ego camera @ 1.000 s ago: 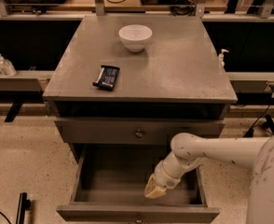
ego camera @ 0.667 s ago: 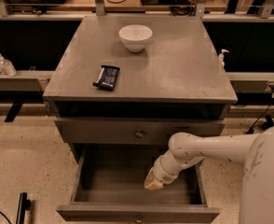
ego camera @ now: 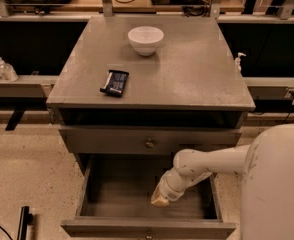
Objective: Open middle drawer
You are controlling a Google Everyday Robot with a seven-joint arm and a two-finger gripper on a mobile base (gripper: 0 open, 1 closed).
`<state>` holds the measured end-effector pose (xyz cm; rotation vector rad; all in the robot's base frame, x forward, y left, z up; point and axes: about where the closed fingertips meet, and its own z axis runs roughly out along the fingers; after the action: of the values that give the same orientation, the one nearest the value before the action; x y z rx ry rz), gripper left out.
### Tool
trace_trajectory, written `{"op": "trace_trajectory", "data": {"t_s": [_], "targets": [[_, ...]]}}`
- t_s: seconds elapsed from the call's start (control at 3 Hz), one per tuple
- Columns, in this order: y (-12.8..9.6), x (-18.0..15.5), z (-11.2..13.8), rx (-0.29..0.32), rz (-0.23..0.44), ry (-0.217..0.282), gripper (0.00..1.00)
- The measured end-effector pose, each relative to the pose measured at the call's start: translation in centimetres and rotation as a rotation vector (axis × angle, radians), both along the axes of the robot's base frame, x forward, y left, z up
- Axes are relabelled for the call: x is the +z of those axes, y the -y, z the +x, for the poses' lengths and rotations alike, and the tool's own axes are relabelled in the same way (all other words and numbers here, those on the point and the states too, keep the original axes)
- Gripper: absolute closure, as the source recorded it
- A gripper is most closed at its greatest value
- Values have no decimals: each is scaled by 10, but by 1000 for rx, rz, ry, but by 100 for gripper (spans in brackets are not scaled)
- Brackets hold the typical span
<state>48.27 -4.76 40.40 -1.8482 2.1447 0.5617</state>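
The middle drawer (ego camera: pixel 107 227) is pulled far out from the grey desk (ego camera: pixel 192 74), its front at the bottom edge of the view with only the top of its round knob (ego camera: pixel 148 232) showing. Its wide, shallow grey inside lies open to the camera. The pincer (ego camera: pixel 160 199) is down inside this drawer, right of the middle and near the front wall, its tan tip pointing down and to the left, close above the drawer floor. Whether it is wide or narrow cannot be told, and nothing can be seen held in it. The white arm (ego camera: pixel 207 161) reaches in from the right, out of the robot's rounded body (ego camera: pixel 279 184), and crosses the drawer's right side. Just above, the top drawer (ego camera: pixel 102 140) is shut, its knob (ego camera: pixel 149 144) at the centre of its front. On the desk top a white bowl (ego camera: pixel 145 39) stands upright near the back, and a flat black packet (ego camera: pixel 115 82) lies nearer the front left, well apart from the bowl.
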Motion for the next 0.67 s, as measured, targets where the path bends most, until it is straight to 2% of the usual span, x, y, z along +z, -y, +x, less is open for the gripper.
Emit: {"op": "trace_trajectory", "data": {"t_s": [0.33,0.67], "targets": [[-6,-16,-13,-17,-2,-25,100],[-9,-23,-22,-8,5,-60,100]]}}
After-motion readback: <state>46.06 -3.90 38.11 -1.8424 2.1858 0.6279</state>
